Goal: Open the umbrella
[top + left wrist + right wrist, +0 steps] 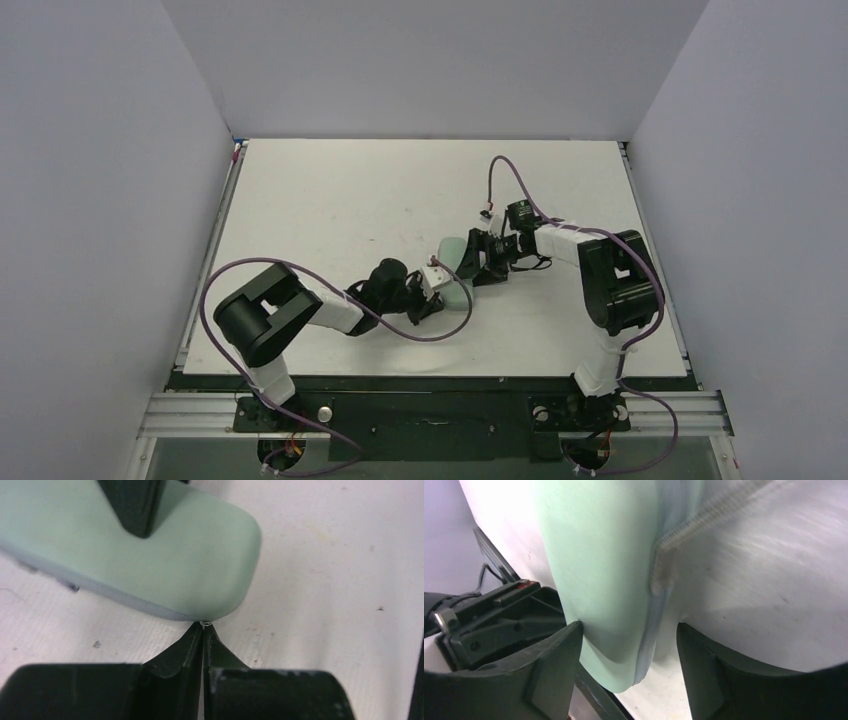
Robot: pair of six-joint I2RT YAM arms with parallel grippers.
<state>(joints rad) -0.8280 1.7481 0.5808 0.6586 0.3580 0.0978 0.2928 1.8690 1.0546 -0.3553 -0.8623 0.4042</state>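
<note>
The umbrella itself is not in view. A mint-green oval zip case [459, 297] lies at the table's middle. My left gripper [437, 290] is at its near end, and the left wrist view shows the jaws [204, 626] pressed together on a tiny metal zip pull at the rim of the case [150, 565]. My right gripper [490, 262] is at the far end. In the right wrist view it [629, 630] is open and straddles the case [599, 570], with its left finger [559, 650] touching the case's side and the right finger [709, 655] apart from it.
The white table [330, 200] is enclosed by grey walls on three sides. A pale ribbed zip strip [704, 520] runs off from the case's seam. The left arm's purple cable [400, 335] loops over the table's near part.
</note>
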